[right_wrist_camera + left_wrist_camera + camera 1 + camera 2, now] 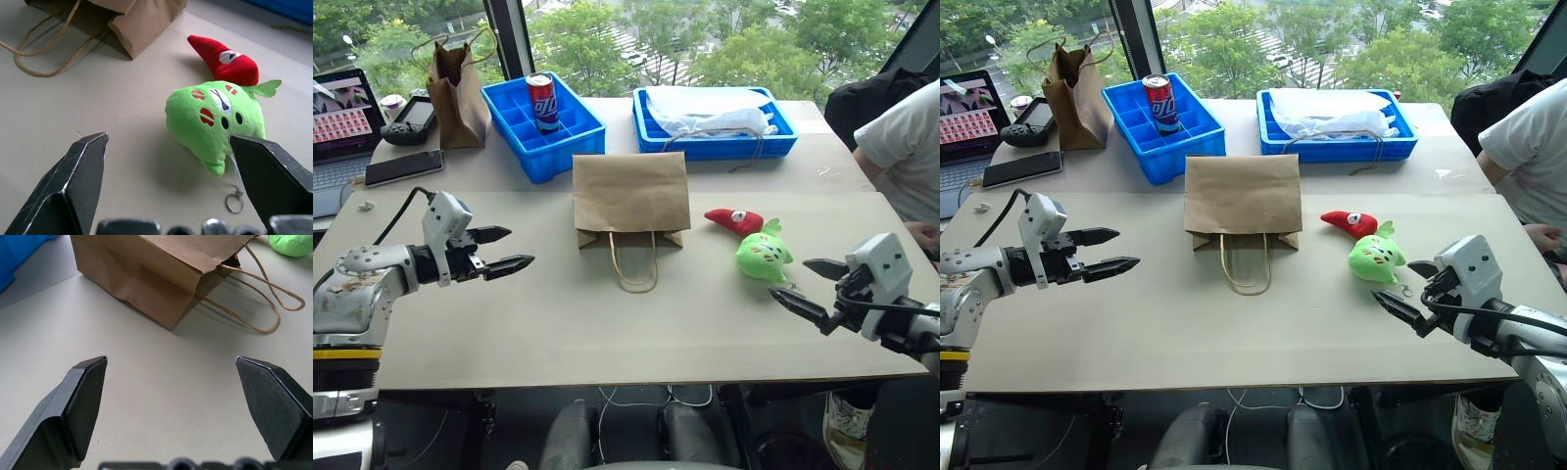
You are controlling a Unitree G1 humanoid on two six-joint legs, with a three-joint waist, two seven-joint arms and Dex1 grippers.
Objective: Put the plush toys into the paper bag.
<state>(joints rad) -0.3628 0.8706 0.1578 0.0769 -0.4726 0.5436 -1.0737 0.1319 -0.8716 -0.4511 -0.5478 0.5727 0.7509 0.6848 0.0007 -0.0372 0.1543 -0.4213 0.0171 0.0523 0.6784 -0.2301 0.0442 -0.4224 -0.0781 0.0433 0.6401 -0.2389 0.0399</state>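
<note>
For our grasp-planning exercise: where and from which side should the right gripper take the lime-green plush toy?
Probably across its round body, coming from the near right, where the open right gripper already faces it. That side is free; the red chili plush lies against its far side, and its leaf tuft is too thin.

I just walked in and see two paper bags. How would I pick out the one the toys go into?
Look at the middle of the table, just in front of the two blue trays. The paper bag lies flat there, twine handles toward the robot; it is wider and lighter than the upright dark bag far left.
</note>
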